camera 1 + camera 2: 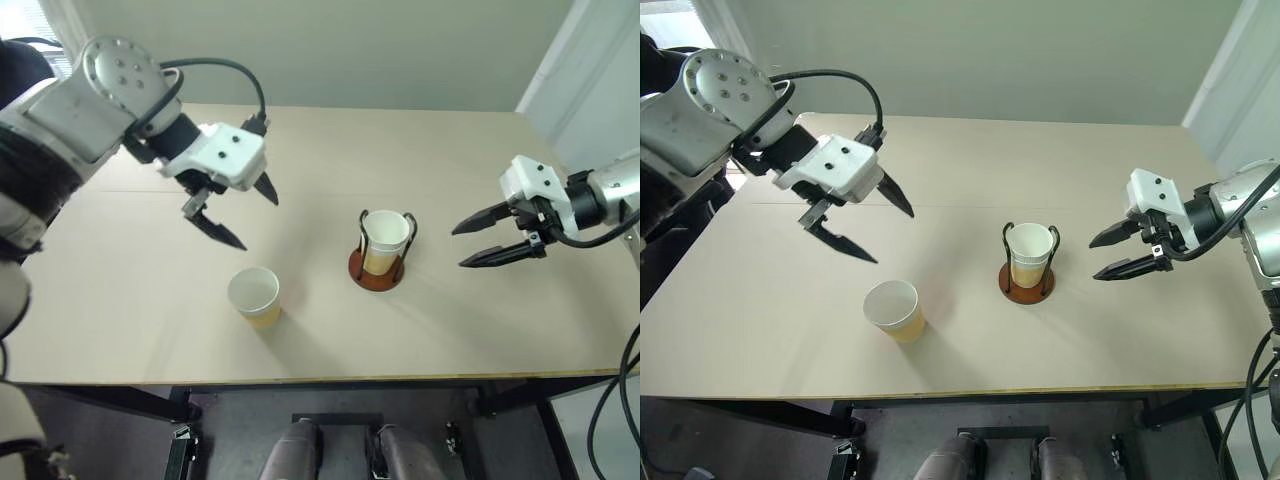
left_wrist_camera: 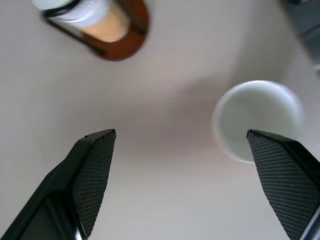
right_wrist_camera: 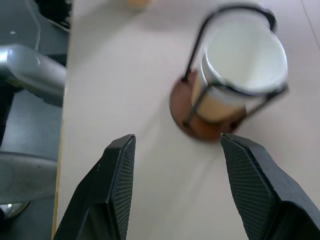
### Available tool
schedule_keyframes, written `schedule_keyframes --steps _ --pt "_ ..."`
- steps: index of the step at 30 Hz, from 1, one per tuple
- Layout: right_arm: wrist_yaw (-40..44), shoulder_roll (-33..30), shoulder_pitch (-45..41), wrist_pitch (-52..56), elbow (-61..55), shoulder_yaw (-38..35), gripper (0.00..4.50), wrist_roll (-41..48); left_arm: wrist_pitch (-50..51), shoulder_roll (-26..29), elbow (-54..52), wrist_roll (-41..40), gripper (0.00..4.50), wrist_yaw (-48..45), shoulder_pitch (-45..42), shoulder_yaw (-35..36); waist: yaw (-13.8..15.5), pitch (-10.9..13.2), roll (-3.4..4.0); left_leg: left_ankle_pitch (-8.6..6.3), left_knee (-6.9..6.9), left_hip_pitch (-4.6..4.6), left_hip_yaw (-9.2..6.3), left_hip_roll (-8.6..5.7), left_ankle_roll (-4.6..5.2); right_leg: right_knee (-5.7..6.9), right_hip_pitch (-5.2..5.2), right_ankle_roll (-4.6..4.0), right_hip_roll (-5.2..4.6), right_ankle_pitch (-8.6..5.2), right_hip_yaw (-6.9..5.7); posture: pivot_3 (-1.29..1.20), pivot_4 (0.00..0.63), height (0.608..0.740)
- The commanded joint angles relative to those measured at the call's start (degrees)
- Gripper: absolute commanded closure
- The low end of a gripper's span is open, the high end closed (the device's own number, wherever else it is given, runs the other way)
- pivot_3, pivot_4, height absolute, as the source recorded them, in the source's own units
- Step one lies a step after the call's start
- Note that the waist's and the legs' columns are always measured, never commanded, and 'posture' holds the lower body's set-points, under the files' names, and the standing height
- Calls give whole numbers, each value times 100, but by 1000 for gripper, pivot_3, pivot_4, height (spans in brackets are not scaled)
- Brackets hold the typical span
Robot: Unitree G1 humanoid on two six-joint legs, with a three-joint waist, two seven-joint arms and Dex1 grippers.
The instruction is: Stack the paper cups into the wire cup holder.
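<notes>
- Head views: the wire cup holder (image 1: 378,262) sits right of centre on the tan surface (image 1: 330,160) with paper cups (image 1: 385,240) nested upright inside it. One loose cup (image 1: 255,296) stands lower left of centre, mouth up, well apart from the holder.
- The left hand (image 1: 236,212) hangs in the upper left above the surface, fingers spread wide, nothing in them. The right hand (image 1: 478,240) is at the right edge, pointing toward the holder, fingers parted and empty.
- Left wrist view: loose cup (image 2: 257,120) at the right, just behind one black fingertip (image 2: 285,175); holder (image 2: 117,30) at the upper left.
- Right wrist view: holder (image 3: 200,120) with its cups in the upper right, just past the open fingers (image 3: 117,185).
</notes>
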Motion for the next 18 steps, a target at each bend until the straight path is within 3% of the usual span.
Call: schedule_keyframes --steps 1,9,18 --pt "23 -43 -193 -26 -97 -96 1801 173 246 409 -758 -237 14 -163 -31 -259 8 1 1 2 3 2 -4 -1 2 0 3 -24 -2 -15 1 0 150 740" --pt "24 -100 -348 -100 70 129 1801 258 -786 688 -890 811 14 -163 -89 -775 -43 1 1 32 -10 11 -5 1 -20 12 -4 -53 1 -16 8 0 150 740" --pt "24 -194 -528 -149 251 344 1801 287 -865 859 -1399 1287 14 -163 541 -429 -108 0 12 43 -17 5 -8 6 -27 18 -13 -60 3 -12 8 0 150 740"
